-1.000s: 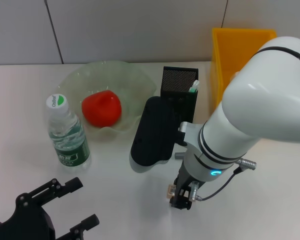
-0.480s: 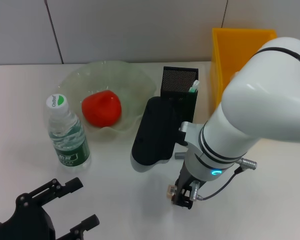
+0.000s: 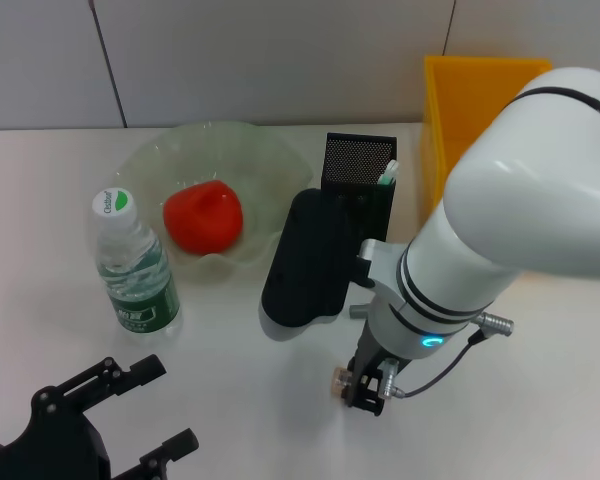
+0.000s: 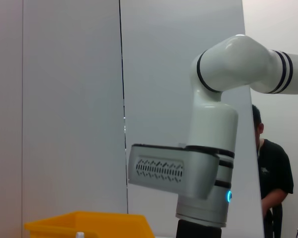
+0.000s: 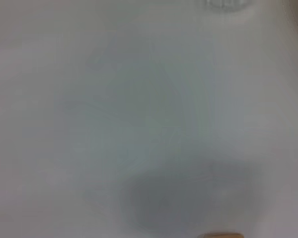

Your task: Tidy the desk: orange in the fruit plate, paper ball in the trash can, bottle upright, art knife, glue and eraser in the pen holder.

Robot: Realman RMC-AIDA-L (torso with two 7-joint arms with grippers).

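The orange [image 3: 202, 218] lies in the green glass fruit plate [image 3: 270, 160]. Left of the plate, the bottle [image 3: 132, 268] stands upright. The black mesh pen holder [image 3: 352, 165] holds a white and green stick [image 3: 388, 175] that looks like the glue. My right gripper [image 3: 365, 388] points down at the table in front of the pen holder, with a small tan block [image 3: 338, 380], maybe the eraser, at its tip; the same tan edge [image 5: 218, 234] shows in the right wrist view. My left gripper [image 3: 160, 408] is parked open at the near left. Paper ball and art knife are out of view.
The yellow trash can [image 3: 480, 95] stands at the back right, behind my right arm [image 3: 520, 210]. In the left wrist view that arm [image 4: 213, 148] and the bin's rim [image 4: 89, 220] show against a grey wall, with a person [image 4: 273, 173] behind.
My right gripper has closed further, and the tan block at its tip is in the same place. The left arm and the desk items have not moved.
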